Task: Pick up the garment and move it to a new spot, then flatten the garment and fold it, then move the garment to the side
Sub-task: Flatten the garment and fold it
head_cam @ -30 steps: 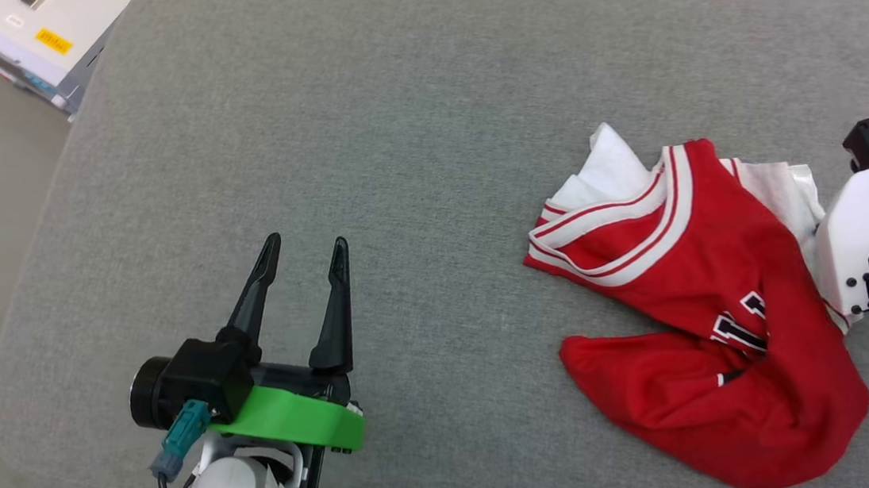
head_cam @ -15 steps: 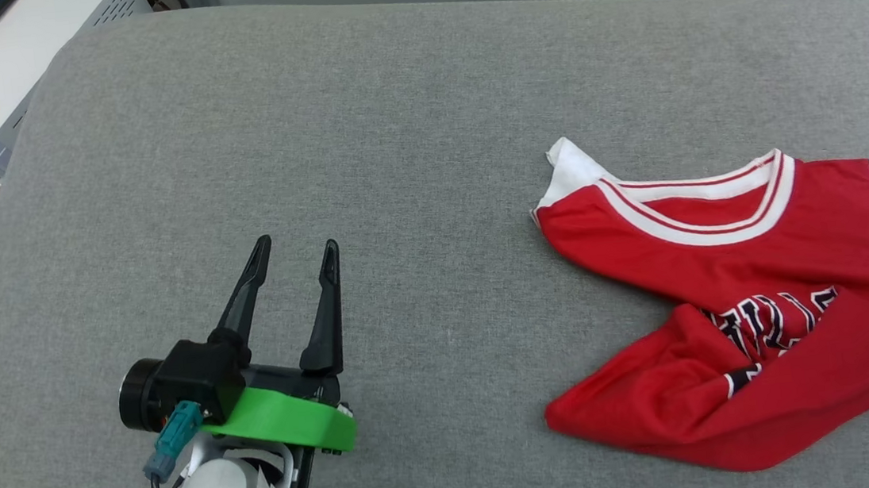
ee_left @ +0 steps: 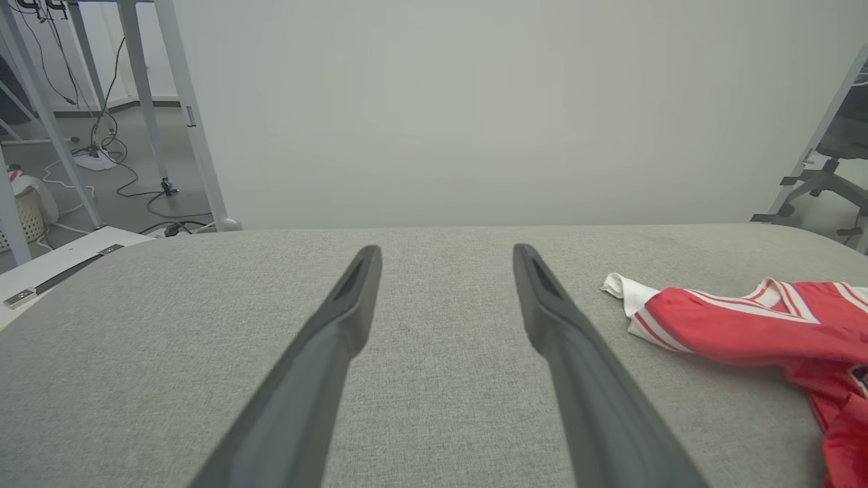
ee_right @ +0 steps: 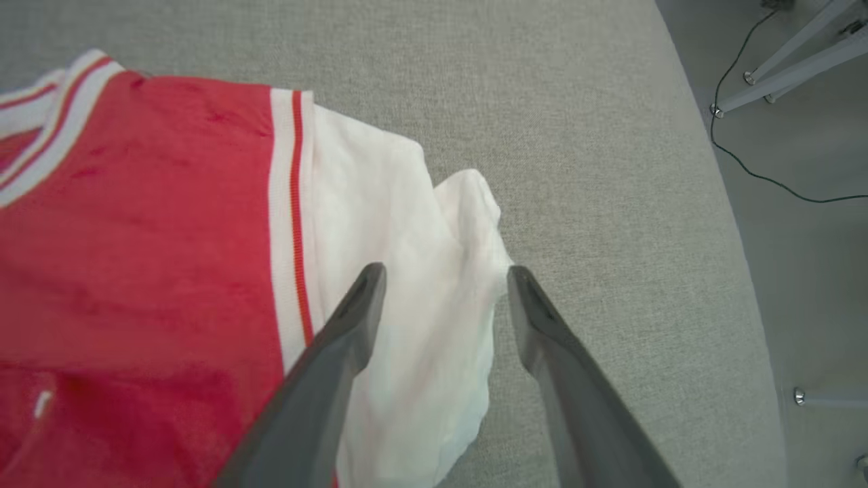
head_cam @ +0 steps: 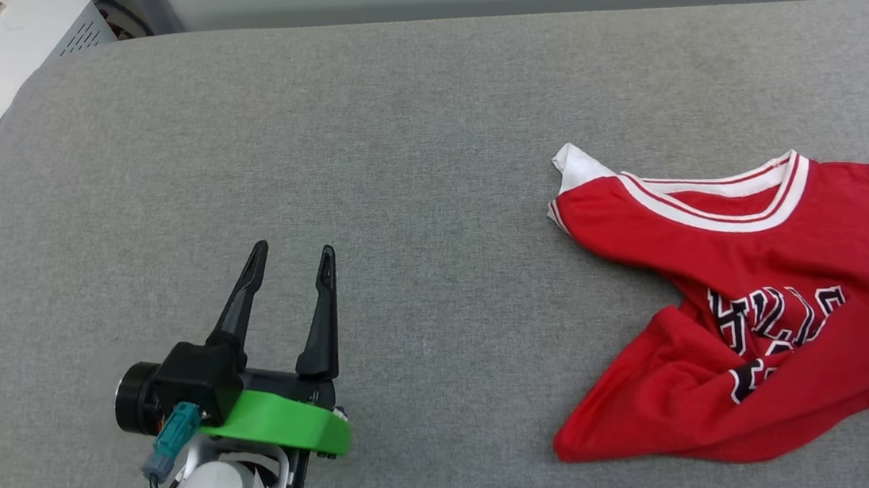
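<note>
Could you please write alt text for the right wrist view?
The right gripper, dark jaws open, hangs over the white sleeve of a red basketball jersey with striped trim, which lies on a grey fabric cushion. A cable crosses the floor at right.

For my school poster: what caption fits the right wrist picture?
Open right gripper over the garment, at its white sleeve, on a grey cushion.

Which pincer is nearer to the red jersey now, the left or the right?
Right. The right pincer is open directly over the white sleeve of the jersey; the left pincer, also open, is over bare grey cushion, well apart to the jersey's left.
</note>
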You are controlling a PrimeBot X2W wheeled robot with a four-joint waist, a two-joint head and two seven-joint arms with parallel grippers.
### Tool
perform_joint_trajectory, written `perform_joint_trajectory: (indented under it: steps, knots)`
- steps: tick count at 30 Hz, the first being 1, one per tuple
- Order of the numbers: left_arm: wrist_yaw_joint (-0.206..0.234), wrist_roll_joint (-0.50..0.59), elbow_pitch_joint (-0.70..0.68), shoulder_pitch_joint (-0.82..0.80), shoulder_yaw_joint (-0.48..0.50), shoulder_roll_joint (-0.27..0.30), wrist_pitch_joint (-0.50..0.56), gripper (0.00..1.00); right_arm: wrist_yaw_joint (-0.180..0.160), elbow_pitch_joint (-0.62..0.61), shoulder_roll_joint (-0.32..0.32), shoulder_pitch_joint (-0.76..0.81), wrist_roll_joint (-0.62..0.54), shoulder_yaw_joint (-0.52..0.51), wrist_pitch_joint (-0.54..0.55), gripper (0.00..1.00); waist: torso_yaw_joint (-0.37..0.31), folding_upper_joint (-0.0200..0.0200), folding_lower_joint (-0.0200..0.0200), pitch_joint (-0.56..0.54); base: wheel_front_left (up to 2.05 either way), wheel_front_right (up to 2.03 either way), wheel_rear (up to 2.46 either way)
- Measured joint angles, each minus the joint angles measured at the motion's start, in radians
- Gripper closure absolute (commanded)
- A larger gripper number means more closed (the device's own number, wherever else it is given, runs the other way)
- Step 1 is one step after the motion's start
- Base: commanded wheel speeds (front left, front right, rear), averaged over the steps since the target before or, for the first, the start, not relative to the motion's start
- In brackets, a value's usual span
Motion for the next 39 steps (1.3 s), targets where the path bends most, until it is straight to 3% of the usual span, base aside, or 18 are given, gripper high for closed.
perform_joint_trajectory:
  steps: [12,18,21,27,30,34,39]
  knots:
    - [0.0,-0.01,0.024,0.023,-0.008,0.002,0.0,0.0,0.0,-0.235,0.071,0.07,0.13,0.138,-0.431,0.0,-0.051,0.0,0.0,-0.061,0.0,0.0,0.0]
    - [0.0,-0.053,0.051,0.035,-0.038,-0.007,0.0,0.0,0.0,-0.329,0.151,0.155,0.146,0.177,-0.614,0.0,-0.074,0.0,0.0,-0.091,0.0,0.0,0.0]
    - [0.0,-0.067,0.07,0.035,-0.063,-0.004,0.0,0.0,0.0,-0.356,0.196,0.193,0.146,0.188,-0.66,0.0,-0.087,0.0,-0.0001,-0.097,0.0,0.0,0.0]
    - [0.0,-0.073,0.151,-0.015,-0.202,0.033,0.01,0.0,0.0,-0.382,0.244,0.227,0.15,0.19,-0.683,0.0,-0.111,0.0,-0.0001,-0.083,0.0,0.0,0.0]
    - [0.0,-0.121,0.179,-0.115,-0.268,0.05,0.095,0.0,0.0,-0.399,0.252,0.226,0.148,0.174,-0.697,0.0,-0.122,0.0,0.0,-0.062,0.0,0.0,0.0]
    - [0.0,-0.216,0.203,-0.3,-0.356,0.07,0.293,0.0,0.0,-0.409,0.273,0.215,0.134,0.166,-0.706,0.0,-0.145,0.0,0.0,-0.025,0.0,0.0,0.0]
    - [0.0,-0.401,0.268,-0.543,-0.4,0.079,0.622,0.0,0.0,-0.403,0.294,0.181,0.132,0.174,-0.722,0.0,-0.188,0.0,0.0,0.028,0.0,0.0,0.0]
